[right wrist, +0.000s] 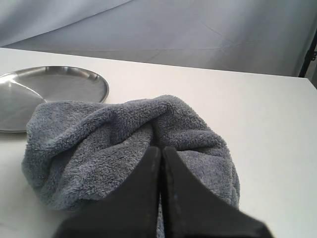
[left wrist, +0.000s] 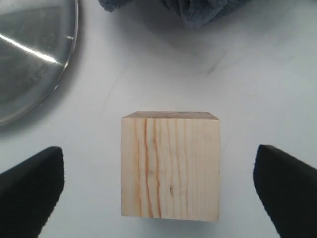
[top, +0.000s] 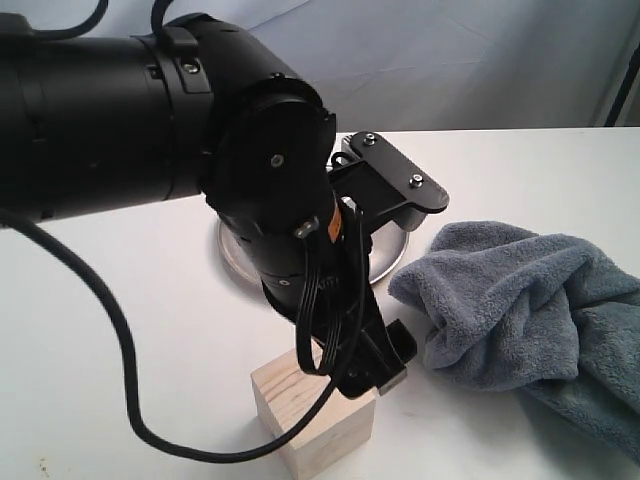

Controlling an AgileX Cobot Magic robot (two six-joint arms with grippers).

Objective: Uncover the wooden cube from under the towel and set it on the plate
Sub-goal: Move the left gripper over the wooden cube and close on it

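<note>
**Nearest camera:** left arm (top: 120,110) fills the upper left of the exterior frame. Its wrist drops toward the lower centre, and a loose cable (top: 130,400) loops down to the lower left.

**Task item location:** wooden cube (top: 340,440) is at the bottom centre of the exterior frame, fully uncovered, flat on the white table (top: 120,300). Towel (top: 510,300) is heaped at mid-right, near the cube but apart from it. Plate (top: 232,258) sits behind the wrist at frame centre, mostly hidden. It is empty as far as the wrist views show.

**Risks (judgement):**
- Cube is not quite centred in the left gripper. One finger would likely hit first and shove or twist the block before the grip sets.
- Cube faces look smooth. A shallow or high pinch could let it slip or tip out on the lift.
- Cable loop hangs close to the cube and may brush or drag it during the lift.
- Towel edge lies just beside the plate rim. A low carry path could snag the cloth.
- Plate is shiny with a low rim. Cube could skid if let go tilted or from height.

**End effectors:**
- Left gripper (left wrist: 166,191): spread wide, fingers (left wrist: 32,186) either side of the cube, touching nothing, holding nothing.
- Right gripper (right wrist: 161,163): clenched, fingers pressed together with tips in the air, clear of the towel. No cloth is nipped between them.
</note>
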